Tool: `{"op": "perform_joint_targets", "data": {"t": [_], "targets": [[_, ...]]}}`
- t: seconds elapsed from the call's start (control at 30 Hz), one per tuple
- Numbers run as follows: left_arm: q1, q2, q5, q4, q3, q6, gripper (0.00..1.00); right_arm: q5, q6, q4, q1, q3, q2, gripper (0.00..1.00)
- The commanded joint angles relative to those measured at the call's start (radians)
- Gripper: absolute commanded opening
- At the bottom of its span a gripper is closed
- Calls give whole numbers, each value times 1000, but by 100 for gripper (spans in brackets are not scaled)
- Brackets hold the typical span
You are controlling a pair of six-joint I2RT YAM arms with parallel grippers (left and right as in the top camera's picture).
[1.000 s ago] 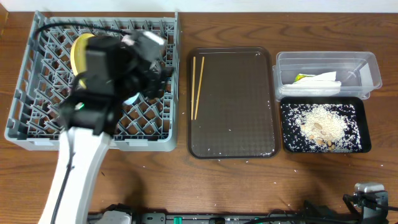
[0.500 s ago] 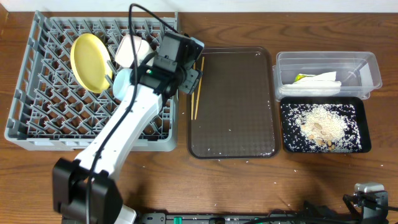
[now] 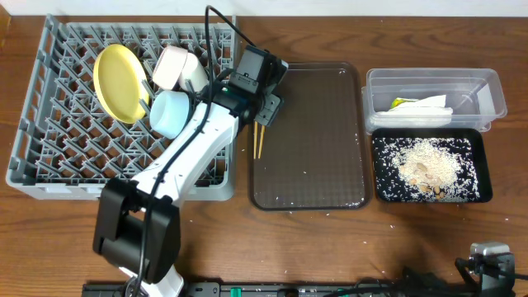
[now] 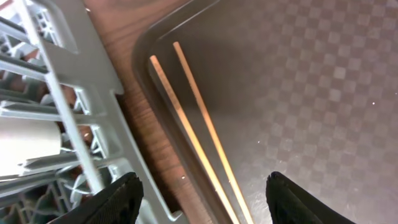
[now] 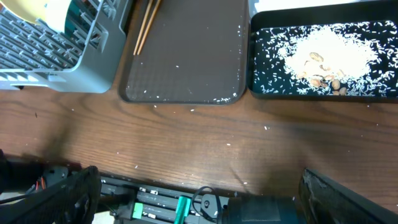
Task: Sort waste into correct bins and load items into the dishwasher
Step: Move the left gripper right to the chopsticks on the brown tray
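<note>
Swinging right since a second ago, the left arm has left the middle of the rack and now reaches over its right rim, so the dishes it covered are in plain sight. The left gripper (image 4: 202,186) hangs above the far-left corner of the dark brown flat serving tray (image 3: 318,157), its black fingers (image 4: 118,199) standing apart and holding nothing. The two thin wooden chopsticks (image 4: 194,127) lie side by side on that tray, close along its left edge, passing below the gap between the fingers in the wrist view; whether the fingers touch them cannot be told.

In the large square grey plastic dish rack (image 3: 49,157) at the left, the round yellow plate (image 3: 120,82) stands on edge among the pegs. The white bowl (image 3: 171,66) sits just right of it towards the far side, and the light blue bowl (image 3: 171,114) rests just near of the white one.

At the right, the clear rectangular plastic tub (image 3: 487,87) holds the crumpled white paper napkin (image 3: 425,107) with its yellow-green scrap. Touching its near side, the shallow black rectangular tray (image 3: 379,194) carries the pale rice-like crumbs (image 3: 425,165), heaped at its middle. Stray grains dot the brown tray and the wooden table (image 3: 330,247).

The right gripper (image 5: 199,186) is parked high above the near-right edge of the table, its jaws spread wide and empty.
</note>
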Motion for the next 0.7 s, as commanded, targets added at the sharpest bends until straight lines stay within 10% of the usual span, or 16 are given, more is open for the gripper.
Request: {"op": "perform_joint_targets", "data": {"t": [0.0, 0.67], "targets": [[0, 47, 13, 2, 29, -32, 66, 6, 9, -1, -13, 0, 0, 99], [-7, 323, 39, -139, 288, -61, 66, 6, 9, -9, -13, 0, 0, 99]]}}
